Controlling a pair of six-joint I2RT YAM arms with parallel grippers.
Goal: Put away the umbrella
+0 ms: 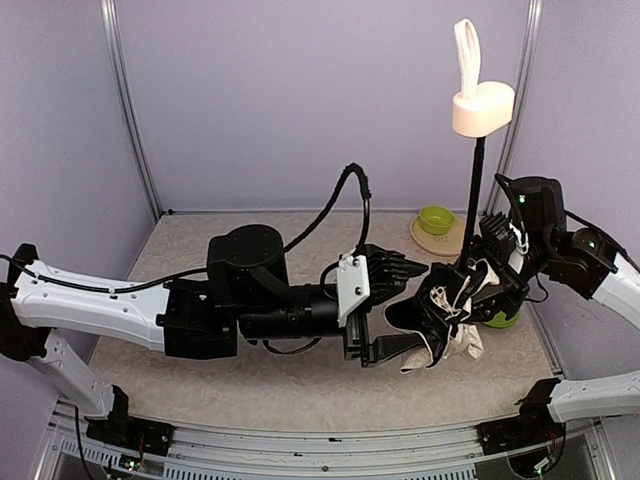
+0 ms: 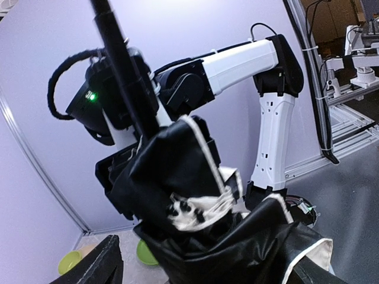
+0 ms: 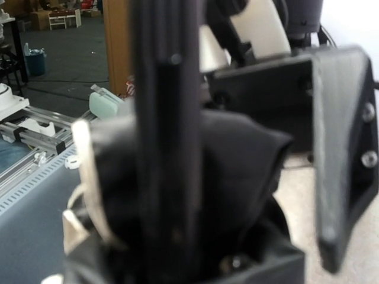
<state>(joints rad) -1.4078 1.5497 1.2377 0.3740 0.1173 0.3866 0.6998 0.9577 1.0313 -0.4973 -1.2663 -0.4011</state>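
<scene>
The umbrella stands upright at the right of the table. Its beige handle with the strap is on top, the thin black shaft runs down from it, and the bunched black and cream fabric hangs at the bottom. My right gripper is shut on the umbrella where shaft and fabric meet; in the right wrist view the shaft and fabric fill the frame. My left gripper is open, its jaws spread above and below the fabric's left tip. The fabric fills the lower middle of the left wrist view.
A green bowl sits on a tan plate at the back right. Another green object lies under the right arm. The purple back wall and metal posts close the table in behind.
</scene>
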